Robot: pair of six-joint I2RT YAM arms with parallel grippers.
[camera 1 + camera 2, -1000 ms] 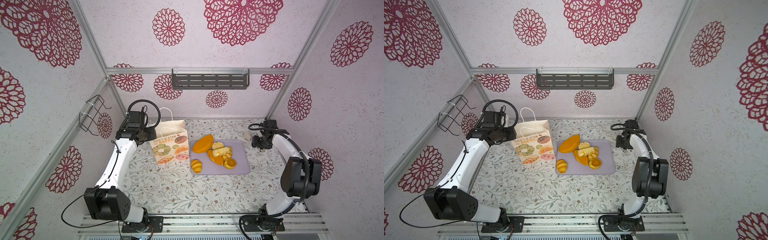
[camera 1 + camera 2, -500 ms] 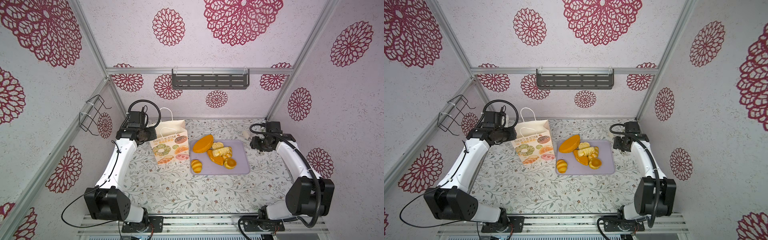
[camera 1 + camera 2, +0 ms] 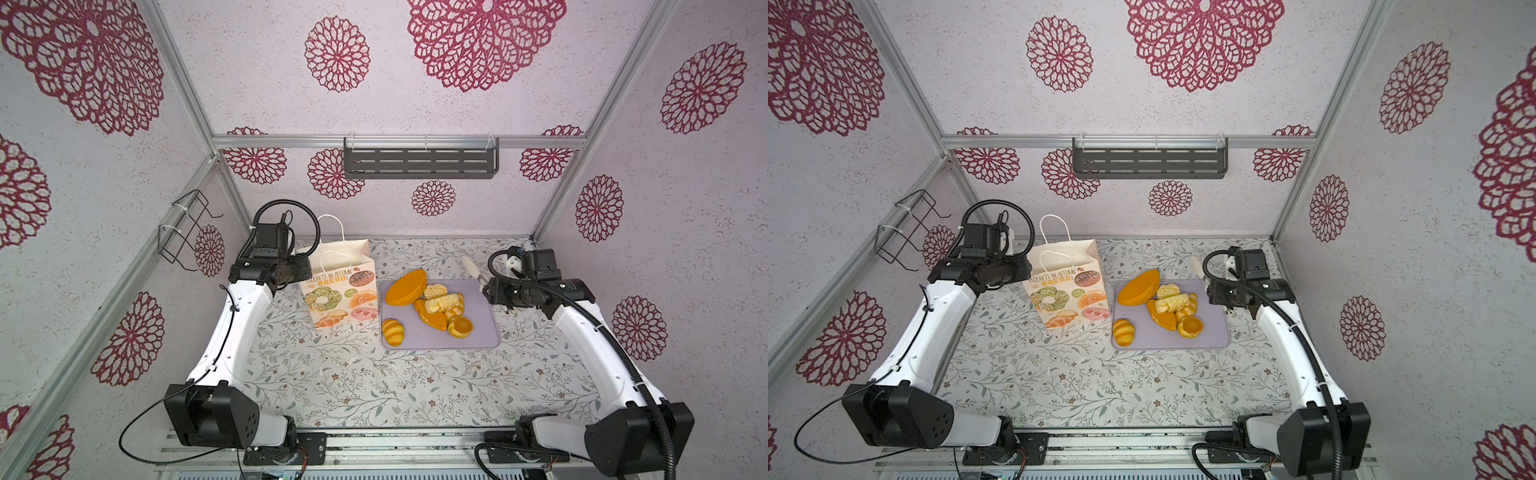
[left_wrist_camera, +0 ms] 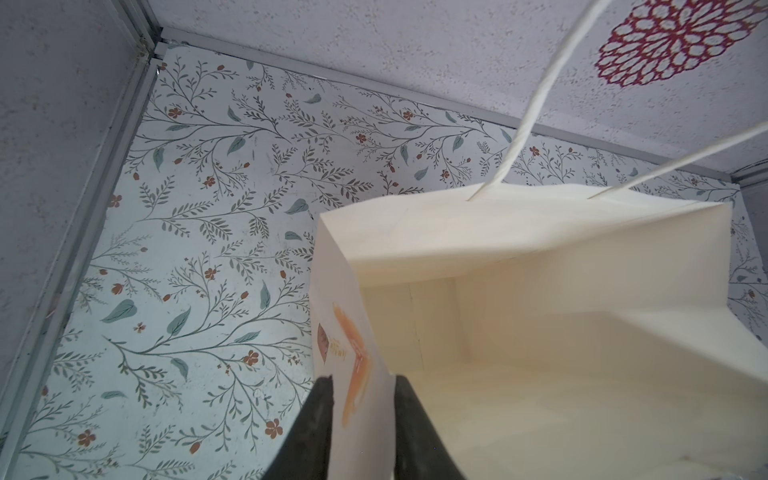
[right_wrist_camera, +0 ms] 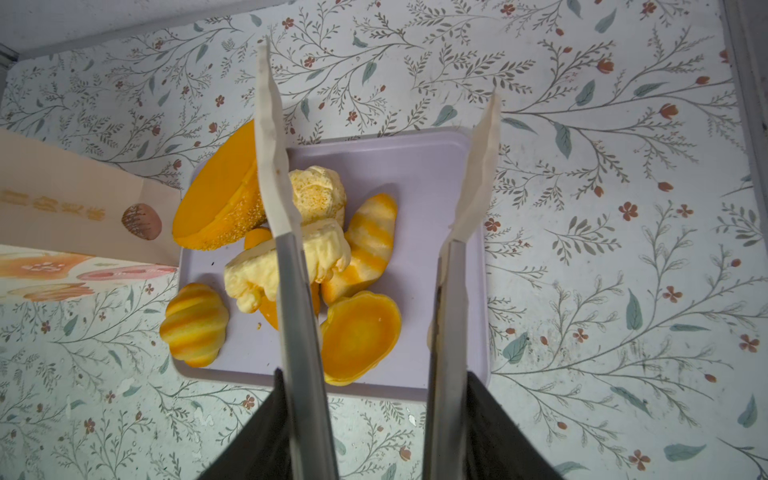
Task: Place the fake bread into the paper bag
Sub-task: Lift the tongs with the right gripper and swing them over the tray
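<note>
The paper bag (image 3: 340,286) stands upright with its mouth open on the flowered desk (image 3: 374,386), just beside the left edge of a lilac tray (image 3: 478,334), as both top views show. In the left wrist view its inside is bare cream paper down to the folded bottom, and the two ends of one white cord handle (image 4: 525,120) rise from its far rim. All the toy bread (image 3: 432,305) lies on the tray, outside the bag. A big orange loaf (image 3: 405,286) sits at the far corner nearest the bag. In the middle, two pale cream pieces (image 5: 299,253) are piled on an orange wedge (image 3: 430,320) and a striped roll (image 5: 370,237), with a round orange bun (image 3: 460,326) in front of them. A small striped bun (image 3: 392,331) lies apart from the heap, overlapping the tray's rim on the bag's side. The left arm (image 3: 237,328) rises from its base at the near left and bends at the wrist toward the bag's left top edge. The left tool (image 4: 362,379) is released, its two black fingers (image 4: 320,411) apart with the bag's side wall between them, one outside and one inside; whether either touches the paper I cannot tell. The right arm (image 3: 590,345) stretches from the near right to the tray's far right corner. The right tool (image 5: 378,83) is released too, its long pale-tipped blades (image 5: 270,137) spread wide above the tray with nothing between them.
</note>
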